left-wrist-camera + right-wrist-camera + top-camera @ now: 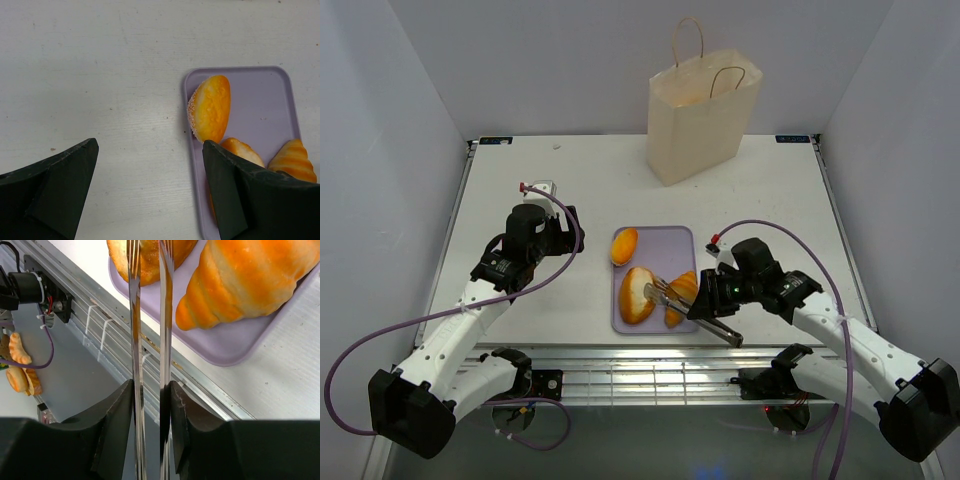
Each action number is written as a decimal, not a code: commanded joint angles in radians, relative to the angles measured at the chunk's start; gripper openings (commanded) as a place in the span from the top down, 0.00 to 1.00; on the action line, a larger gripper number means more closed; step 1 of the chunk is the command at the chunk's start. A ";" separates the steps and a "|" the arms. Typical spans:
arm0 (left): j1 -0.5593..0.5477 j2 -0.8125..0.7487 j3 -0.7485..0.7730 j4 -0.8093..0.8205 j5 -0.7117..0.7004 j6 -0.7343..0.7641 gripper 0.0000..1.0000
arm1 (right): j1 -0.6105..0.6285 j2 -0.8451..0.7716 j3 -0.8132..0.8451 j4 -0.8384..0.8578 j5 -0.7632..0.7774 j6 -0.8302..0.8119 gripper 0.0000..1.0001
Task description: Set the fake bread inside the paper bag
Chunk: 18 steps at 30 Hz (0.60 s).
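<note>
Three fake breads lie on a lilac tray (655, 240): an oval roll (624, 245), a larger bun (638, 296) and a croissant (682, 297). The cream paper bag (702, 115) stands upright and open at the back of the table. My right gripper (715, 300) is shut on metal tongs (698, 312). The tongs (135, 340) reach over the bun (150, 255), beside the croissant (250, 280), and hold nothing. My left gripper (568, 230) is open and empty over bare table, left of the tray (260, 95) and the roll (210, 107).
The table's front edge with its aluminium rails (100, 315) lies just below the tray (225, 347). Several more toy breads (17, 365) lie on the floor beyond that edge. A small white block (542, 187) sits on my left gripper's wrist.
</note>
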 commanded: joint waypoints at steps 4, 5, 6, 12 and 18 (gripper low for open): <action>-0.003 -0.018 0.035 0.002 0.017 -0.004 0.04 | 0.004 0.000 0.059 0.050 -0.005 -0.004 0.70; -0.003 -0.015 0.035 0.002 0.017 -0.004 0.04 | 0.002 -0.006 0.067 0.047 -0.001 -0.006 0.71; -0.005 -0.015 0.035 0.000 0.019 -0.004 0.04 | 0.002 -0.009 0.083 0.044 0.006 -0.009 0.71; -0.005 -0.013 0.035 0.003 0.020 -0.004 0.04 | 0.004 -0.015 0.107 0.038 0.017 -0.017 0.74; -0.005 -0.008 0.034 0.003 0.025 -0.004 0.05 | 0.002 -0.006 0.088 0.042 0.025 -0.037 0.76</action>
